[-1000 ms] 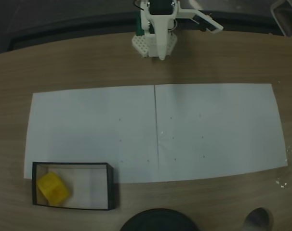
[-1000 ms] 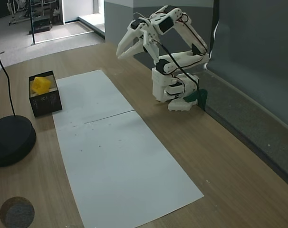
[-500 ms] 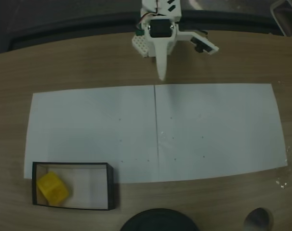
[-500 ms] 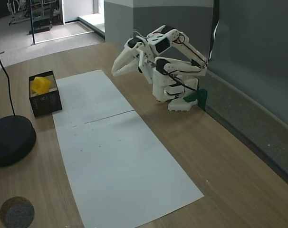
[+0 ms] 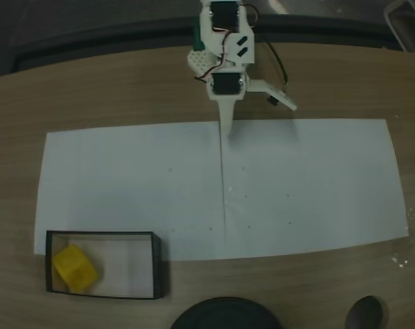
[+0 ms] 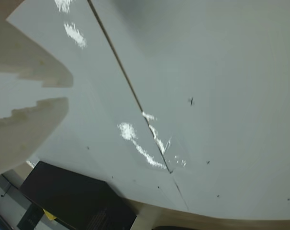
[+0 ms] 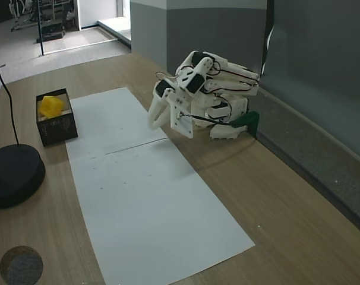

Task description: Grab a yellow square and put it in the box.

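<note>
Fixed views: yellow square [image 5: 73,267] inside box [image 5: 156,264]

lab or workshop, wooden bench [image 7: 275,196], white paper sheets [image 7: 144,196]

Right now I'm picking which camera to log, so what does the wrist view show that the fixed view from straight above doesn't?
The wrist view alone gives the gripper's slightly parted fingertips close up, the paper's glare and the box's dark outer wall. The fixed view from above alone gives the yellow square lying inside the box and more of the arm. Both share paper, seam and box.
</note>
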